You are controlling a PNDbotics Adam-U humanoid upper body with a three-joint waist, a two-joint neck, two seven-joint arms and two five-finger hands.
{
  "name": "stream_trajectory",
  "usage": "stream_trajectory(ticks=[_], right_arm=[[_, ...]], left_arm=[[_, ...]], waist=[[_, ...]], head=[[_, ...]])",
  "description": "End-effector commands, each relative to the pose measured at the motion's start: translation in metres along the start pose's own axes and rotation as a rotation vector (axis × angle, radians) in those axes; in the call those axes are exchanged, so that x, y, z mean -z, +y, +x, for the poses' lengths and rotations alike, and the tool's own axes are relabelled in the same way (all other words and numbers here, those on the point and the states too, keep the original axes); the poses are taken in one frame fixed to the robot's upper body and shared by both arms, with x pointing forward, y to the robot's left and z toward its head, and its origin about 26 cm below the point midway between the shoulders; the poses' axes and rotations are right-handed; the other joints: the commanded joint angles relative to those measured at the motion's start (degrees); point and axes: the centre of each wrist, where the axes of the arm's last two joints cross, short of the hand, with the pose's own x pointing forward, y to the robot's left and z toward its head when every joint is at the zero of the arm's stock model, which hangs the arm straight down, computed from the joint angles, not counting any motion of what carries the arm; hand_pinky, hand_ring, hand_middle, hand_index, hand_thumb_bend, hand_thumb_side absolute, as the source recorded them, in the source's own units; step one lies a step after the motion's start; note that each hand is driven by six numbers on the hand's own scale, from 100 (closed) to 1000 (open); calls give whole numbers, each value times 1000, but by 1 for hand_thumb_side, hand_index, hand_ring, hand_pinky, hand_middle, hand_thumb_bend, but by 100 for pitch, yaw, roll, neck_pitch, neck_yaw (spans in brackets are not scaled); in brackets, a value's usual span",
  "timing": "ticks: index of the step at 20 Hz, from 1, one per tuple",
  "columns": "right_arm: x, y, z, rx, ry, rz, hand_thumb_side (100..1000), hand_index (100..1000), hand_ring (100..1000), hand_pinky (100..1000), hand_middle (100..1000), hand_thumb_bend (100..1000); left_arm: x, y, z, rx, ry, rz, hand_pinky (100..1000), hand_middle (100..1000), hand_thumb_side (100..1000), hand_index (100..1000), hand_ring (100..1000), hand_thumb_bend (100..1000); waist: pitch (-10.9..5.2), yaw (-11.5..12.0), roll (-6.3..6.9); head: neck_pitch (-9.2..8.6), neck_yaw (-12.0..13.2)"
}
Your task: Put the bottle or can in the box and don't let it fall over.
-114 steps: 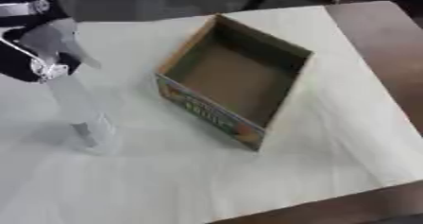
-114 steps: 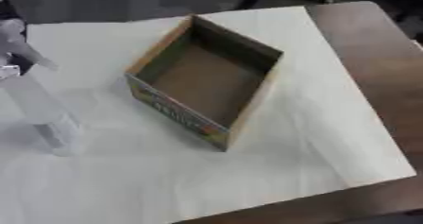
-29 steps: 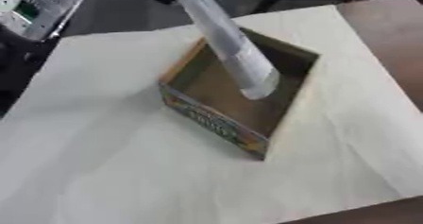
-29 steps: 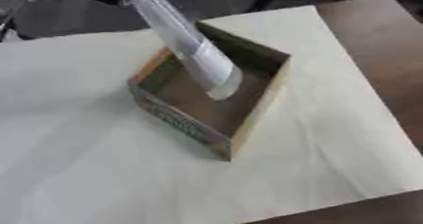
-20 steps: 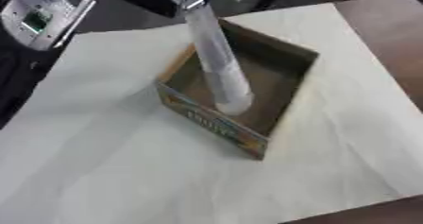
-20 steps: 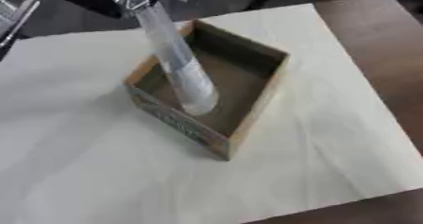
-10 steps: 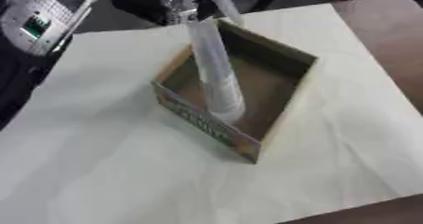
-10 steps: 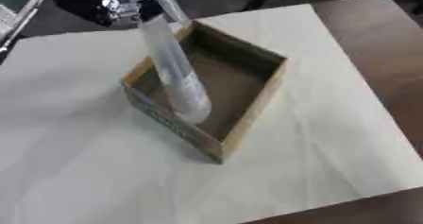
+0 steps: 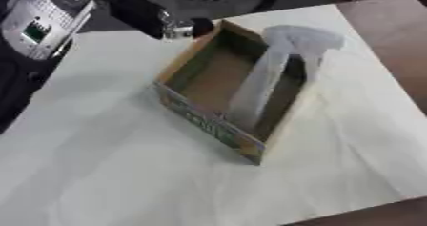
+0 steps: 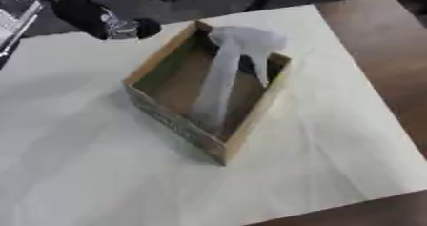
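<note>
The clear spray bottle (image 9: 271, 72) is standing inside the cardboard box (image 9: 218, 129), leaning toward its far right wall. The left hand (image 9: 158, 21) is hovering just left of the box's far corner; its fingers are too blurred to tell.

Brown table (image 9: 392, 25); pale cloth (image 9: 108, 163) covers it; cardboard box (image 9: 204, 120) on cloth.

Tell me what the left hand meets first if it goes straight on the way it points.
Probably the box's far corner, just ahead of the left hand. The hand's height is unclear, so it might pass above the rim towards the leaning bottle.
</note>
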Motion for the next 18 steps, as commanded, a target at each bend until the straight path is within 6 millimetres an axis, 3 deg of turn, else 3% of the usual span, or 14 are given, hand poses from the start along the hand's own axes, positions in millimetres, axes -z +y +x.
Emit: stream_trajectory(ticks=[1, 8, 10, 12, 18], right_arm=[[5, -5, 9, -20, -25, 4, 294, 904, 1000, 984, 1000, 100], [4, -6, 8, -23, -20, 2, 290, 903, 1000, 984, 1000, 100], [3, -6, 8, -26, -17, 1, 298, 903, 1000, 983, 1000, 100], [1, -7, 8, -29, -13, -3, 285, 902, 1000, 983, 1000, 100], [-1, -10, 9, -38, -6, -16, 279, 901, 1000, 979, 1000, 100]], left_arm=[[-10, 11, -2, 24, 17, -6, 808, 798, 776, 901, 843, 304], [-17, 9, -6, 10, 32, -4, 783, 786, 732, 893, 816, 250], [-22, 9, -8, 0, 43, 8, 770, 779, 740, 889, 803, 175], [-31, 9, -10, -22, 62, 32, 747, 767, 714, 885, 783, 100], [-72, 2, -3, -104, 91, 134, 697, 737, 773, 857, 695, 100]], waist=[[-137, -3, -57], [-164, 54, -69], [-196, 86, -81], [-243, 134, -97], [-369, 309, -126]], head=[[-28, -16], [18, -50], [44, -74], [93, -128], [280, -334]])
